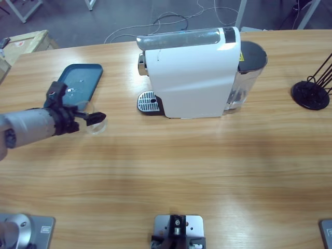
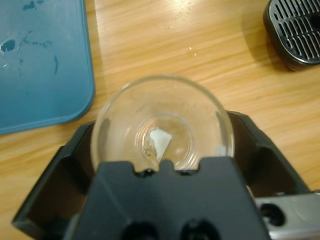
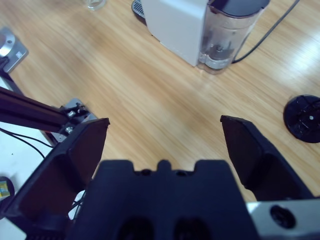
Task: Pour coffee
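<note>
My left gripper pinches the near-empty cup (no coffee poured), right gripper spread; machine's grate awaits.

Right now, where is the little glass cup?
The glass cup stands on the table's left side in the high view, between the left claw's jaws, just right of the blue tray and left of the coffee machine.
</note>
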